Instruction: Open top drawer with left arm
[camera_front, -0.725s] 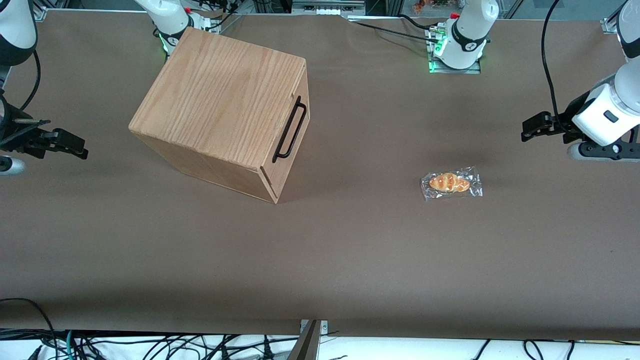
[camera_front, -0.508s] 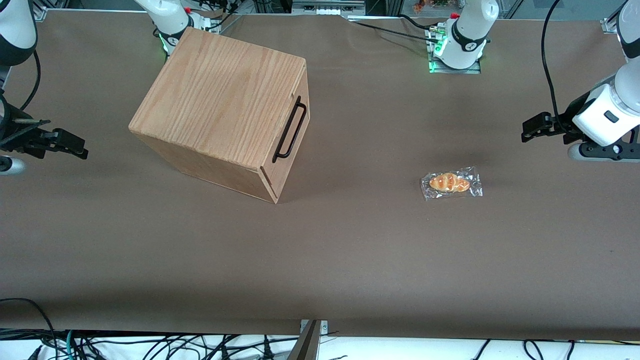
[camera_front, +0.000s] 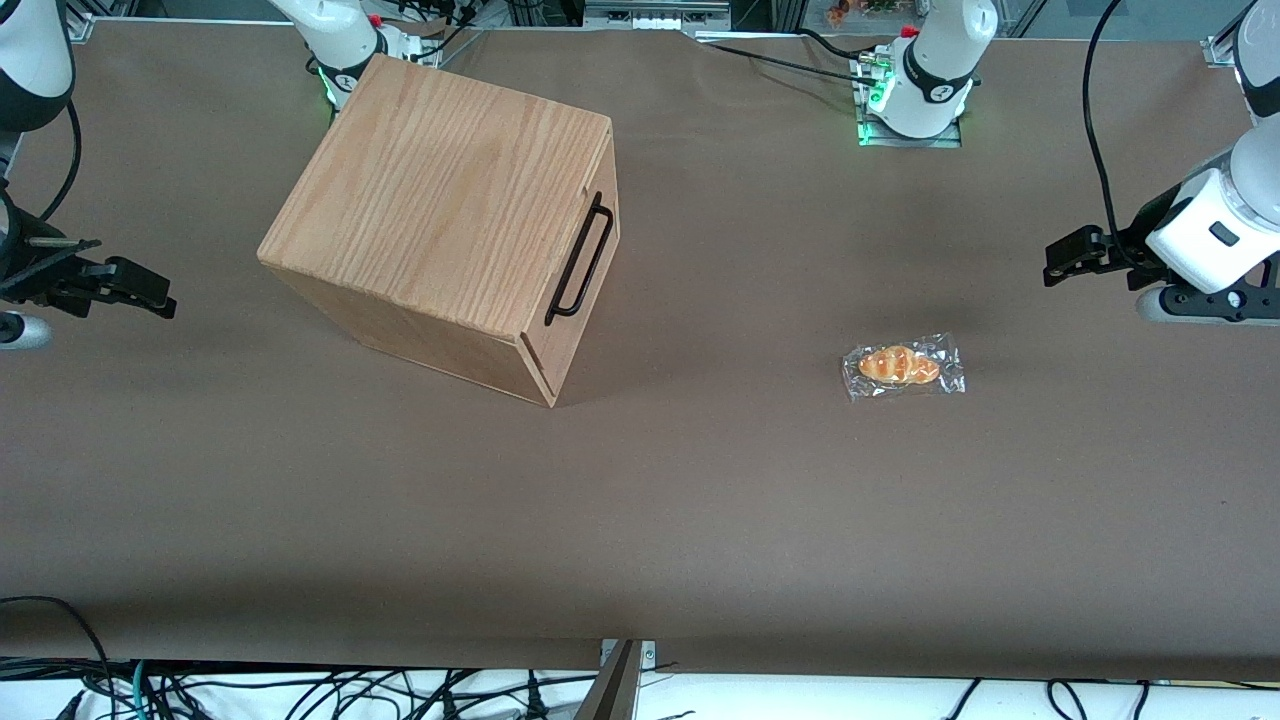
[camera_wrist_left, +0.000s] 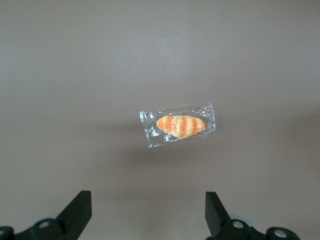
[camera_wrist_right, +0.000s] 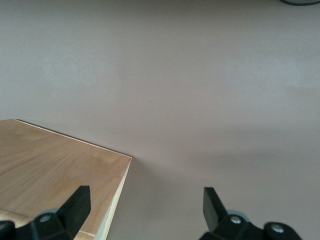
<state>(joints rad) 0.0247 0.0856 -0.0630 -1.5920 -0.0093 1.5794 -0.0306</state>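
Pincer (camera_front: 1062, 258) spread wide and empty — top drawer (camera_front: 583, 290) shut.

The left arm (camera_front: 1215, 225) hangs at the working arm's end of the desk (camera_front: 700, 500), touching nothing, above a plastic-wrapped bun (camera_wrist_left: 180, 125). The drawer sits flush in its wooden cabinet (camera_front: 440, 205) toward the parked arm's end — black bar handle (camera_front: 580, 258) untouched, inside hidden.

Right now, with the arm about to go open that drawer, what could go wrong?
The open gripper hangs at the working arm's end of the table, apart from the top drawer. The wrapped bread roll lies between them, so a low sweep might drag it. The thin black handle sits on an angled front; a misaligned approach could miss it. The wooden cabinet stands loose on the table, so pulling may slide it.
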